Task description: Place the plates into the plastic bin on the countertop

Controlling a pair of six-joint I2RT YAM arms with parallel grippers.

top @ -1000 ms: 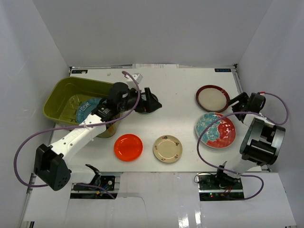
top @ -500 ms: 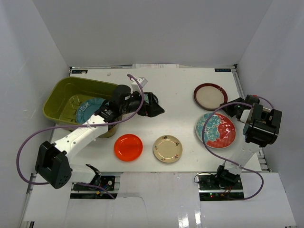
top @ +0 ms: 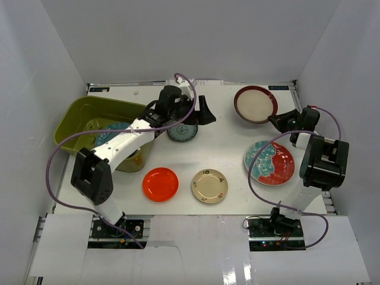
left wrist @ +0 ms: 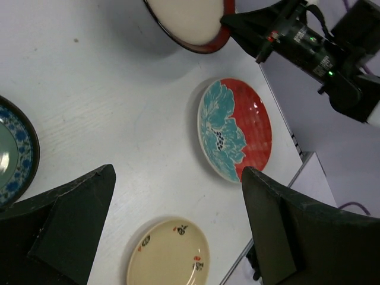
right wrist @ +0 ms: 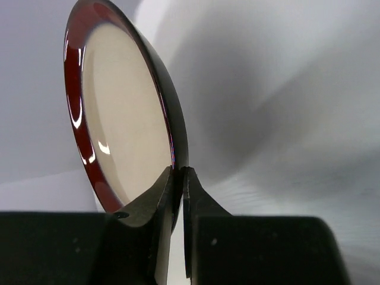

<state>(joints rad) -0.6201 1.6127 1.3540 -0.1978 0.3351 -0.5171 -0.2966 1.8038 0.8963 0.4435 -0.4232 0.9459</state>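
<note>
My right gripper [top: 273, 120] [right wrist: 181, 173] is shut on the near rim of the maroon-rimmed cream plate [top: 255, 104] [right wrist: 119, 119] and holds it tilted above the countertop [top: 225, 148] at the back right. The red-teal plate [top: 269, 162] [left wrist: 234, 127] lies flat below it. Held open and empty, my left gripper [top: 206, 111] [left wrist: 178, 219] hovers over the middle back, just past the small teal patterned plate [top: 182, 132] [left wrist: 12, 154]. The orange-red plate [top: 160, 184] and the cream-yellow plate [top: 209, 186] [left wrist: 169, 258] lie near the front. A teal plate [top: 110, 133] rests inside the olive-green plastic bin [top: 77, 113] at the left.
White walls enclose the countertop on three sides. The bin's brownish, rounded near right corner is half hidden under my left arm. Purple cables loop off both arms. The right arm [left wrist: 309, 44] shows in the left wrist view's top right corner.
My right gripper has shut on the maroon-rimmed plate's rim and lifted it toward the back. My left arm has swung back and to the right, uncovering the small teal patterned plate.
</note>
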